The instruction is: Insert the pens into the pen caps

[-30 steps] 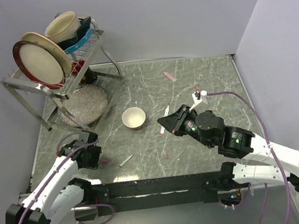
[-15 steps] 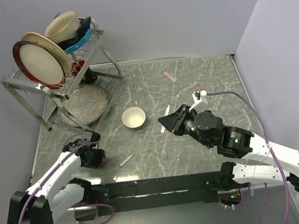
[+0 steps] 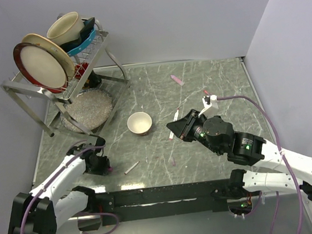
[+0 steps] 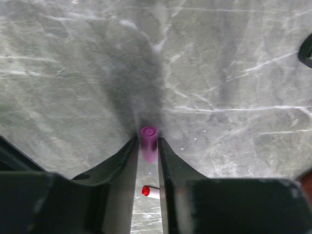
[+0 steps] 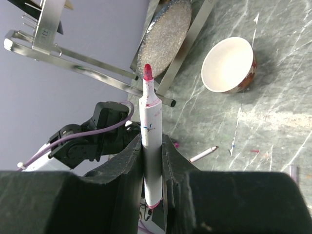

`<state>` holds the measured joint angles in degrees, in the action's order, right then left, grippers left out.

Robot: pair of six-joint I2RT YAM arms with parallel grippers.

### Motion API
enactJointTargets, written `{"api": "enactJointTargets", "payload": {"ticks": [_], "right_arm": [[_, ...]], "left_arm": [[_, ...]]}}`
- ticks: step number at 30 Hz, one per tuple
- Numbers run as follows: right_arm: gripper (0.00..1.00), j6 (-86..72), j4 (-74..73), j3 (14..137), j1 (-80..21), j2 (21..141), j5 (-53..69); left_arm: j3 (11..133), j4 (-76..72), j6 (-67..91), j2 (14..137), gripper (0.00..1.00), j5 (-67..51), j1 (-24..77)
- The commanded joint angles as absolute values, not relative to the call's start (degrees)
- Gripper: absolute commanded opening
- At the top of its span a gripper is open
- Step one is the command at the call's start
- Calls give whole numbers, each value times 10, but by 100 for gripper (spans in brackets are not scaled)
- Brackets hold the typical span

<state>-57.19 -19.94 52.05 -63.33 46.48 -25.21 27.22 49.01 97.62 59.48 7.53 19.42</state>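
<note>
left wrist risk: lilac cap (image 4: 149, 146) is maybe squirting out; left gripper (image 4: 147, 140) is pinching it by the fingertips only.
left wrist cap: lying on table (image 4: 219, 73), clamped between jaws.
right wrist risk: pen (image 5: 148, 107) is maybe tilting, missing the cap mouth.
right wrist pen: right gripper (image 5: 151, 140) is clamping the barrel, red tip poking out.
top: grippers are sitting well apart.

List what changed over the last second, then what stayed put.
The left gripper slid toward the near edge, over the purple cap, and narrowed its jaws around it; a firm grip can't be confirmed yet. The right gripper stayed clamped on the red-tipped marker. The bowl and the loose white pen did not move.
</note>
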Motion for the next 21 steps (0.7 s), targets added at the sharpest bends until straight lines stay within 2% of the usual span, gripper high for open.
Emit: {"api": "enactJointTargets", "payload": {"ticks": [1, 2, 3, 5, 10, 14, 17, 21], "right_arm": [[0, -569, -196, 517, -630, 461, -267], [0, -568, -192, 514, -631, 460, -258], [0, -566, -188, 512, -631, 460, -252], [0, -556, -178, 507, -631, 459, -226], [0, -518, -118, 458, -631, 441, -146], [0, -496, -40, 411, -631, 428, -61], [0, -487, -2, 387, -632, 440, 9], [0, -481, 54, 378, -634, 471, 79]], "left_arm": [[263, 489, 981, 610, 24, 77, 194], [263, 490, 978, 605, 21, 76, 194], [264, 492, 976, 600, 12, 76, 194], [266, 498, 964, 580, 1, 70, 194], [305, 534, 924, 507, 1, 79, 195], [343, 516, 812, 419, 1, 57, 195], [357, 435, 738, 371, 1, 12, 195], [353, 300, 657, 336, 1, -113, 195]]}}
